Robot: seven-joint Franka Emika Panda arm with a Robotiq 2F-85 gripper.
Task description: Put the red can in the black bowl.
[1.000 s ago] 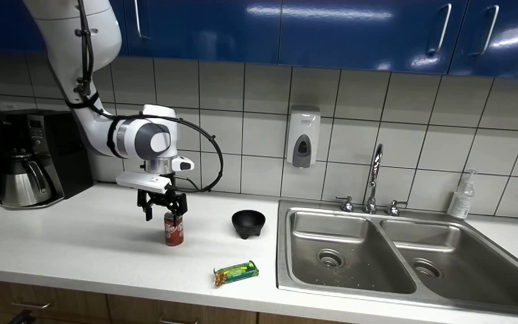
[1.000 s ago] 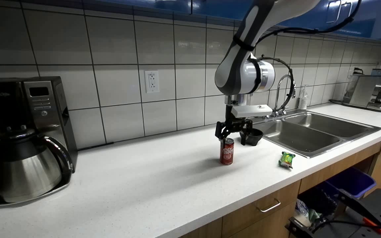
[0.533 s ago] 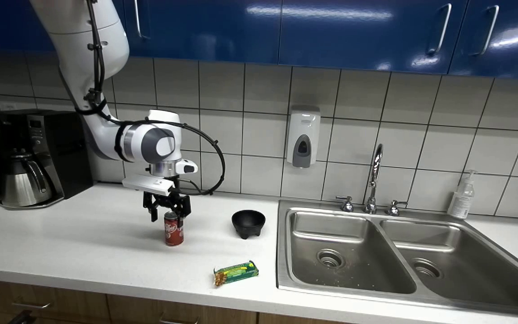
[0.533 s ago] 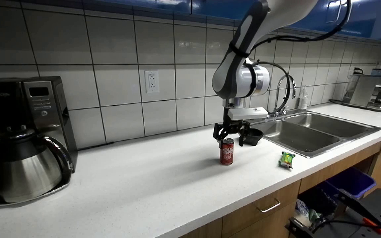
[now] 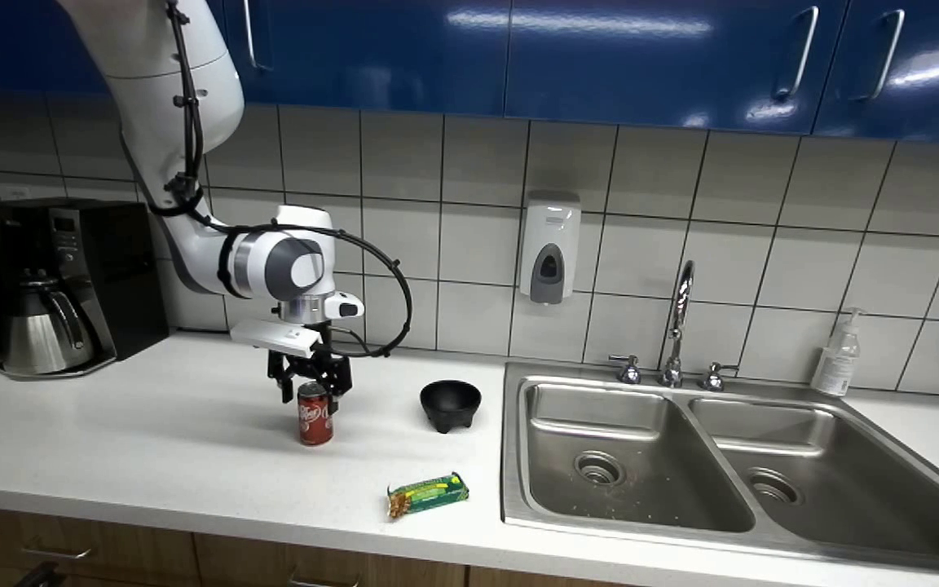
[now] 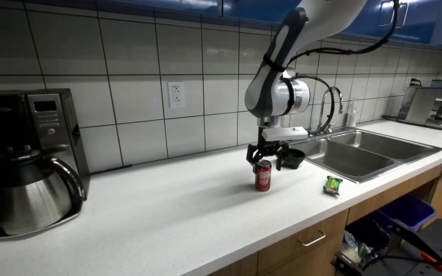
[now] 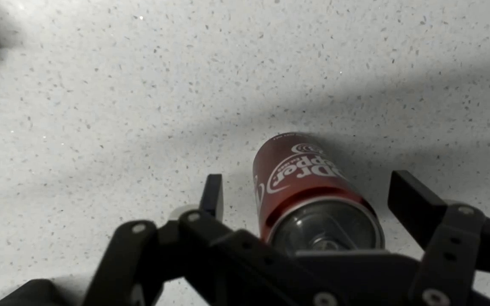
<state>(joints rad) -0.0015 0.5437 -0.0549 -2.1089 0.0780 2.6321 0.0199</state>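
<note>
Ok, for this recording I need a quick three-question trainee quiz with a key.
1. True or false: the red can stands upright on the counter, outside the black bowl.
2. Choose: the gripper is (A) shut on the can, (B) out of view, (C) open.
3. What green thing lies on the counter, nearer its front edge than the bowl?

Key: 1, true. 2, C, as the wrist view shows. 3, a packet.

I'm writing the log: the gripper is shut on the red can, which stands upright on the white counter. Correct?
Not shut: the gripper is open. The wrist view shows gaps between its jaws and the red can, which stands upright on the white counter.
</note>
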